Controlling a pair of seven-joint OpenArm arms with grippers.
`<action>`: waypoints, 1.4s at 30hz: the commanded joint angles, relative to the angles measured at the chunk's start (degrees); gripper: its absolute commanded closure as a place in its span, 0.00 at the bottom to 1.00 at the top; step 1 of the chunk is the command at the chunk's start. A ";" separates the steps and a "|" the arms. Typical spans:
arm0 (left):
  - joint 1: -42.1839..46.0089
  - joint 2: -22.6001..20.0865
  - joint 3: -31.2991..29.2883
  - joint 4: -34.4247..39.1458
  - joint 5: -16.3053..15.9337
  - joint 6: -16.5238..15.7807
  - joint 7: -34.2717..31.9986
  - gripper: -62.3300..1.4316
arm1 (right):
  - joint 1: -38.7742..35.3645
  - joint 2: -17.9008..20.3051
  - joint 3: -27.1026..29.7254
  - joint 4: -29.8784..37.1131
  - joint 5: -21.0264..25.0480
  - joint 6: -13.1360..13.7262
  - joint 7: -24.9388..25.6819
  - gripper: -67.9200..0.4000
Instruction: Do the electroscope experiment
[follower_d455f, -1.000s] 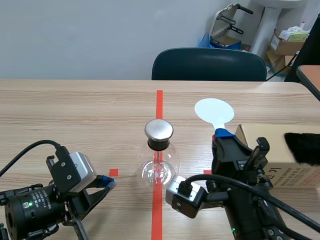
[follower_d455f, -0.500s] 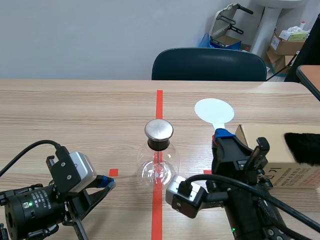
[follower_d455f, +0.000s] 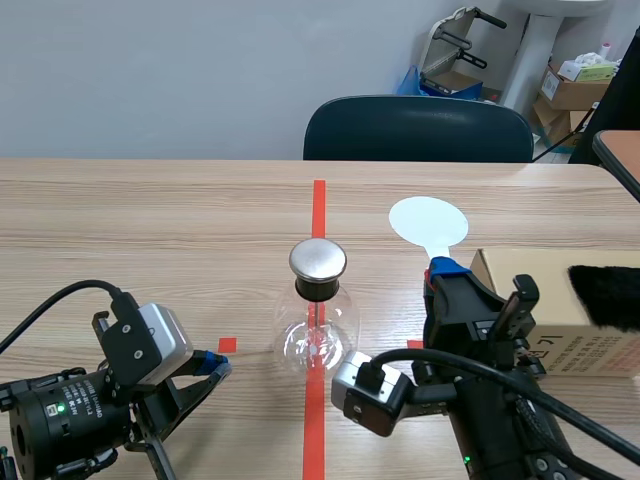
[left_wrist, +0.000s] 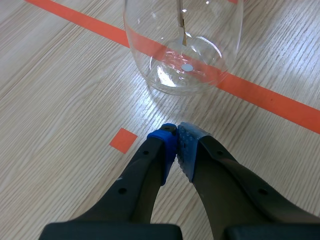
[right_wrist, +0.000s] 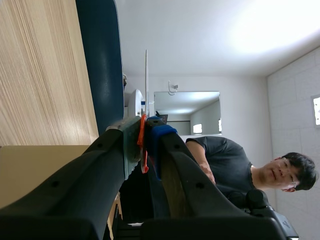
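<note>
Wood-grain table (follower_d455f: 150, 220) is carrying the electroscope (follower_d455f: 318, 325) on the red centre line. You are looking at a clear round flask with a black stopper and a domed metal cap (follower_d455f: 318, 259). Left gripper (left_wrist: 177, 137) is sitting just short of it, fingertips pressed together. Right gripper (right_wrist: 145, 131) is pinching a white paddle (follower_d455f: 428, 222), disc end raised, beside a cardboard box (follower_d455f: 540, 300).

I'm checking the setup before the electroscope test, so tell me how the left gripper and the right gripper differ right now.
Grip: the left gripper is shut on nothing, with its pads touching. The right gripper is shut on the white paddle by its handle.
Pose: the left gripper sits low over the table, aimed at the glass flask. The right gripper is rolled onto its side, with the paddle's disc beyond its tips.
Both have thick black fingers.
</note>
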 joint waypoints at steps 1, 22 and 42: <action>-0.15 0.17 -0.31 0.57 -0.35 -0.13 -0.61 0.95 | 0.04 0.44 0.37 1.07 -0.04 -0.85 -0.20 0.98; -0.15 0.31 -0.31 0.57 -0.35 -0.13 -0.55 0.95 | 0.04 0.44 0.37 1.07 -0.04 -0.87 0.02 0.98; -0.15 0.33 -0.31 0.57 -0.35 -0.13 -0.57 0.95 | 0.04 0.44 0.37 1.07 -0.04 -2.60 14.62 0.98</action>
